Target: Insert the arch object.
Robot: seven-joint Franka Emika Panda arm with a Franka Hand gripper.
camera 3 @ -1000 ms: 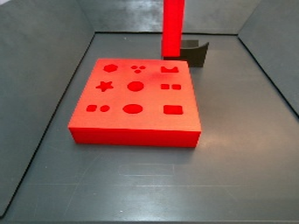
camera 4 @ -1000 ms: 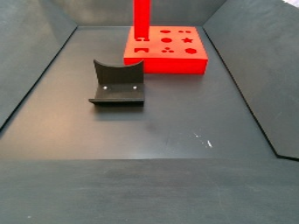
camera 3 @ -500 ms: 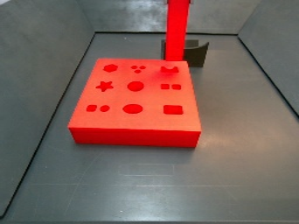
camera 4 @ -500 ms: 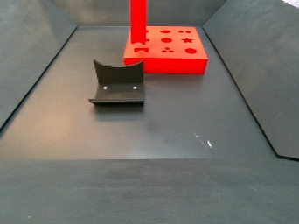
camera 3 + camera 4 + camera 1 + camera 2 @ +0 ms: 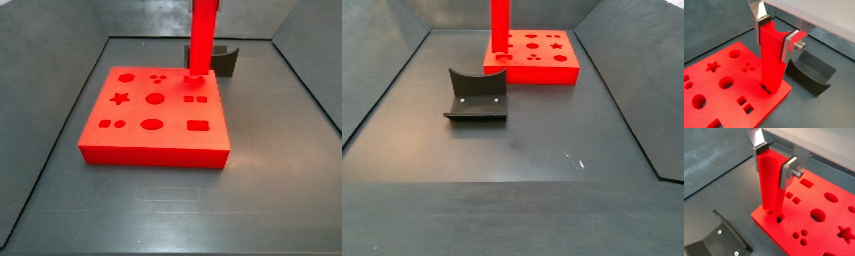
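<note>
Red bar upright at the board's arch hole

We find the gripper (image 5: pixel 775 31) clenched on the red bar (image 5: pixel 771 60) near its top, lower end at a corner hole of the red board (image 5: pixel 154 140). We judge it rigid, light, smooth; a high grip may let it tilt.

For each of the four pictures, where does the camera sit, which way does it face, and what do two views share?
Wrist views: both ride on the arm and look down at the gripper, whose jaws clamp the upright arch object over the red board.
Side views: one faces the red board with the grey block behind, one the reverse; only the gripper's fingertips show, at the top edge of one.
Shared: board, arch object.
</note>
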